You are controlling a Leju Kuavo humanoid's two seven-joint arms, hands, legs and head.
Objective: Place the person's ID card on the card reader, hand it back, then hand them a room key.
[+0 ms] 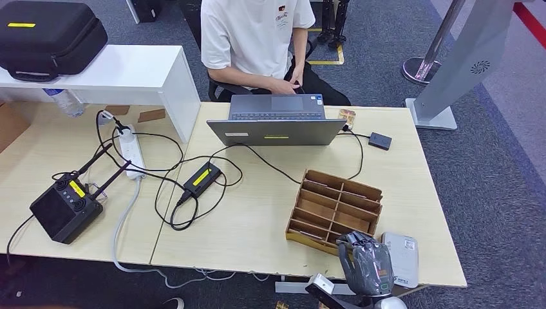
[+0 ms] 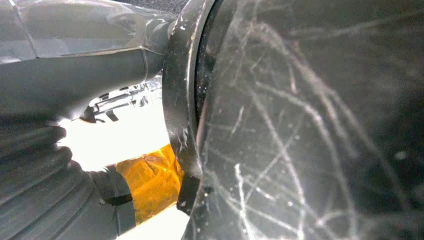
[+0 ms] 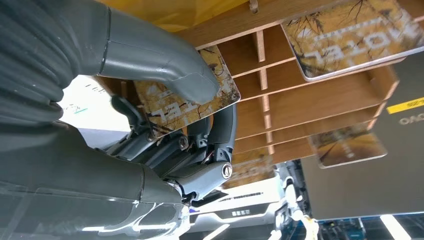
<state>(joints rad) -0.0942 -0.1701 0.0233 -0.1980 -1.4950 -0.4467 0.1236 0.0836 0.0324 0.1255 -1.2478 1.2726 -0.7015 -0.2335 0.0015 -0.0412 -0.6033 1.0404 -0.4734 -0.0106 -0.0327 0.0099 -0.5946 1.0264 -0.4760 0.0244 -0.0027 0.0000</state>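
Pinching a patterned room key card [image 3: 187, 102] between thumb and fingers, the robot's right hand [image 1: 366, 261] hovers at the near right corner of a wooden slotted card rack [image 1: 335, 206] on the light wood table [image 1: 244, 225]. Seen from the wrist, the card sits partly in or just clear of a near slot; which, the frames cannot settle. More cards of the same print stand in other slots [image 3: 350, 35]. A white card reader [image 1: 400, 259] lies just right of the rack at the table's near edge, with nothing visibly on it. No ID card can be made out, so the reading and return steps appear to be over, though that is a judgement only. What remains is the last step: carrying the key across the table to the person in a white shirt [image 1: 251, 35], seated at the far side behind an open laptop [image 1: 277, 119]. The left hand [image 2: 45, 180] hangs beside a dark scratched surface; whether its fingers are open or closed cannot be told.
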